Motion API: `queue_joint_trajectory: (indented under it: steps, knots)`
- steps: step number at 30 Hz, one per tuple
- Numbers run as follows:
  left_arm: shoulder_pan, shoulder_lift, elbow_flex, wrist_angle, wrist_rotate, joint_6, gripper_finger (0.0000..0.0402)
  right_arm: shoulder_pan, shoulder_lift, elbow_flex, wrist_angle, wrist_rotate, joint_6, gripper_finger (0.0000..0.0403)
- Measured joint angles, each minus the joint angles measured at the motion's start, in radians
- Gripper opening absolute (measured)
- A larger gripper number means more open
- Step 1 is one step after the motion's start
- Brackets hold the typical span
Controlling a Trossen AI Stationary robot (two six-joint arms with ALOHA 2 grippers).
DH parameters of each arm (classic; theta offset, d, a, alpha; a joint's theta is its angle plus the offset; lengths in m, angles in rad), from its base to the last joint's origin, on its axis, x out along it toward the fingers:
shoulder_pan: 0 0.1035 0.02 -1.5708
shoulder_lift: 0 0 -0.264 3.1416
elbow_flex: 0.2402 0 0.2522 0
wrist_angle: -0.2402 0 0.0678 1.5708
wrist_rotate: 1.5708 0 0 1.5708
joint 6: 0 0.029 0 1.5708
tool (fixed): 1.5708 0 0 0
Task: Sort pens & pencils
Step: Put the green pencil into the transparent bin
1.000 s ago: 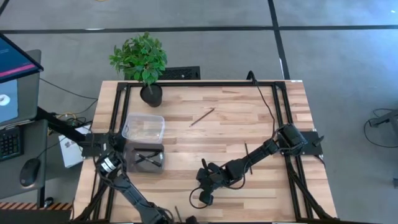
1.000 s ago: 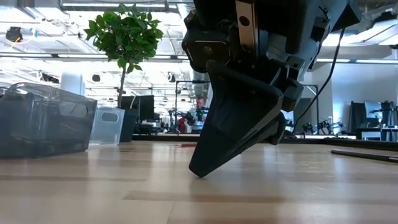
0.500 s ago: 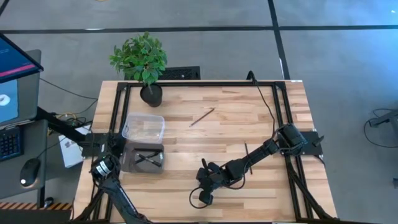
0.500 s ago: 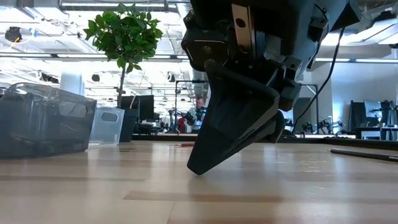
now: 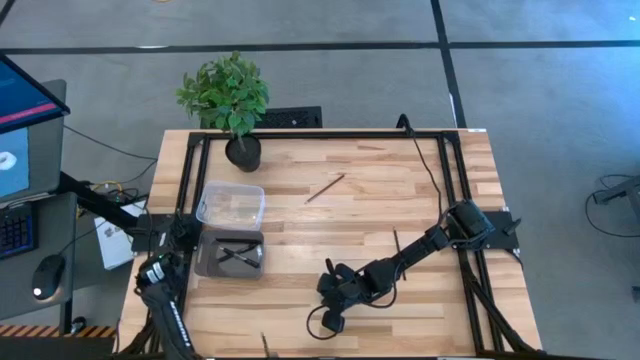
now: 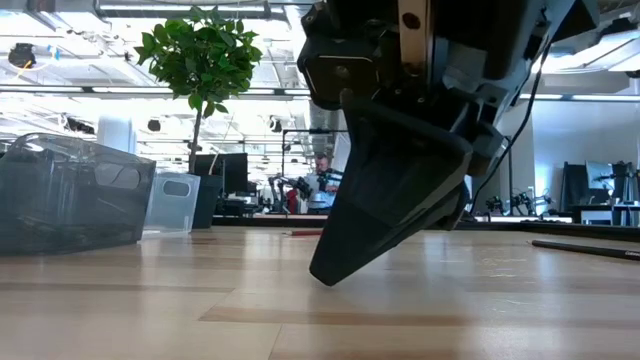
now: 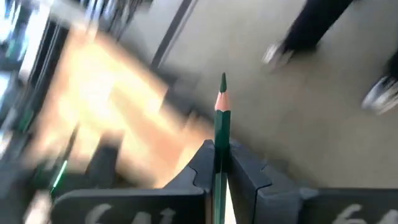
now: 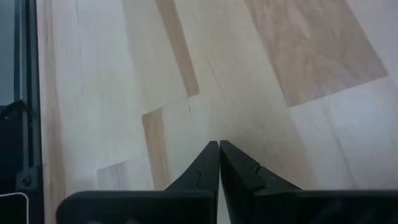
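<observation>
Fingers of my left gripper (image 7: 219,163) pinch a thin green wooden pencil (image 7: 220,134) midway; light, stiff, slippery, over the table's near edge.

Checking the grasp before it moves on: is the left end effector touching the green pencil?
Touching. The left wrist view shows the left end effector shut on the pencil, its shaft pinched between both fingers and its tip sticking out beyond them.

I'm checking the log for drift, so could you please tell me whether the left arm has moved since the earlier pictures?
Yes. In the high view the left arm has pulled back from beside the dark bin toward the table's near left corner; its left gripper holds a green pencil.
</observation>
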Motion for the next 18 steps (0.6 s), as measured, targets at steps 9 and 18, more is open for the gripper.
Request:
queue_joint_trajectory:
  steps: [9,18]
  knots:
    - [0.113,-0.135,-0.092,-0.374,0.023,-0.268,0.0006,-0.034,0.000,0.000,-0.001,0.000,-0.021,0.0037]
    - [0.241,-0.506,-0.392,-0.370,-0.023,-0.392,0.0006,-0.067,-0.002,0.000,-0.006,0.001,-0.139,0.0037]
